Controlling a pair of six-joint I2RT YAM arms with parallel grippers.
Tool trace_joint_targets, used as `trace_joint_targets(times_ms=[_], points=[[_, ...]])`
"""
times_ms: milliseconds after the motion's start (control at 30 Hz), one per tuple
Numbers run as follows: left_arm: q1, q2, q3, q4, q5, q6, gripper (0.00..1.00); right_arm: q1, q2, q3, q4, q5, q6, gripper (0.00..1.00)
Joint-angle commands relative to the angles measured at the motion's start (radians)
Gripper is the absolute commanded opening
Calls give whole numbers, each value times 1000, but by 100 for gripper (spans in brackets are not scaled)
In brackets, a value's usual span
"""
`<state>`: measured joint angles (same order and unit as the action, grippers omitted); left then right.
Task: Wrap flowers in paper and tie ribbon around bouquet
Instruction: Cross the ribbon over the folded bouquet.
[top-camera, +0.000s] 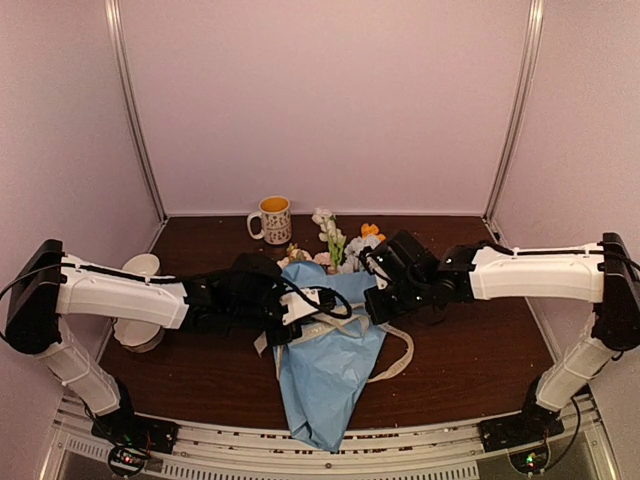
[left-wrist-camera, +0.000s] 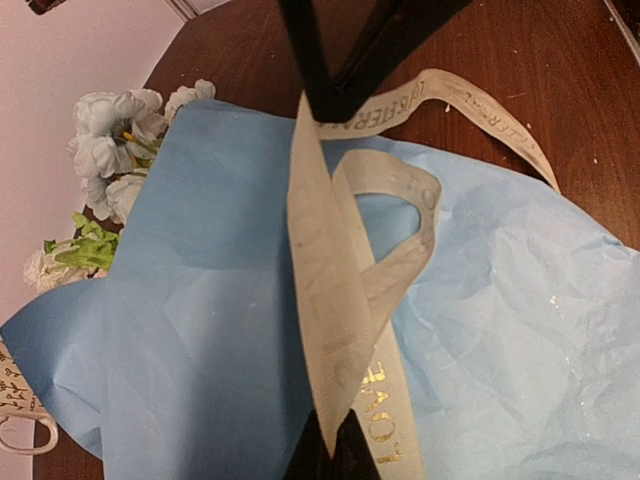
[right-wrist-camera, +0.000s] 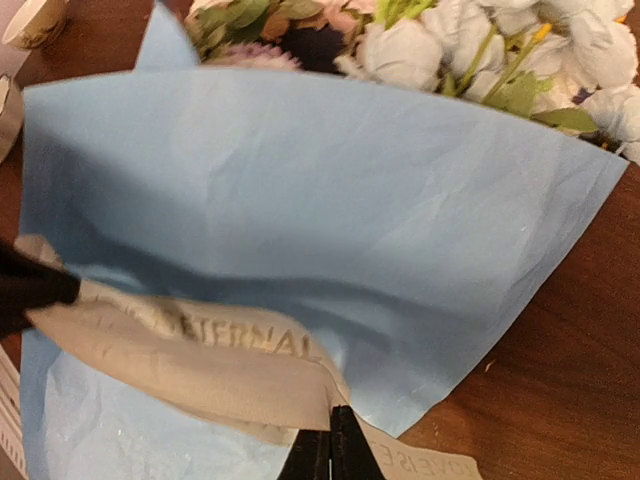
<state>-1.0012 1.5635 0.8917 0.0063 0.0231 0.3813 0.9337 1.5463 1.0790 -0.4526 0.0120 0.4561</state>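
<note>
Ribbon (left-wrist-camera: 330, 300), clamped by left gripper (left-wrist-camera: 331, 452) and right gripper (right-wrist-camera: 331, 442), crosses bouquet (top-camera: 325, 370); mug (top-camera: 273, 218) behind, probable bowl (top-camera: 140, 268) half-hidden.

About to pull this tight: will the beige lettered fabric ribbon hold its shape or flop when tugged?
Probably floppy: the beige fabric ribbon twists and curls into a limp loop. Likely light, as it looks like a thin, flat band. It may slip across the creased light blue paper sheet beneath it rather than grip.

Soft, even overhead light, pinkish on the walls (top-camera: 330, 100); faint shadows beneath the paper (top-camera: 325, 380) on the table (top-camera: 470, 350). Overhead view bows at its edges (wide lens). Wrist views render the nearest ribbon (left-wrist-camera: 330, 330) and flowers (right-wrist-camera: 500, 50) slightly soft.
</note>
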Motion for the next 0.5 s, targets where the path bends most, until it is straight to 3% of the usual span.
trace_joint_targets(times_ms=[0, 200, 333, 467], points=[[7, 9, -2, 38, -4, -29, 0, -68, 96, 95, -90, 155, 69, 6], [7, 24, -2, 34, -18, -49, 0, -94, 88, 103, -93, 132, 148, 45], [7, 36, -8, 40, -18, -60, 0, -83, -38, -10, -19, 41, 199, 50], [7, 40, -17, 53, -15, -67, 0, -48, -152, -131, 84, -17, 242, 44]])
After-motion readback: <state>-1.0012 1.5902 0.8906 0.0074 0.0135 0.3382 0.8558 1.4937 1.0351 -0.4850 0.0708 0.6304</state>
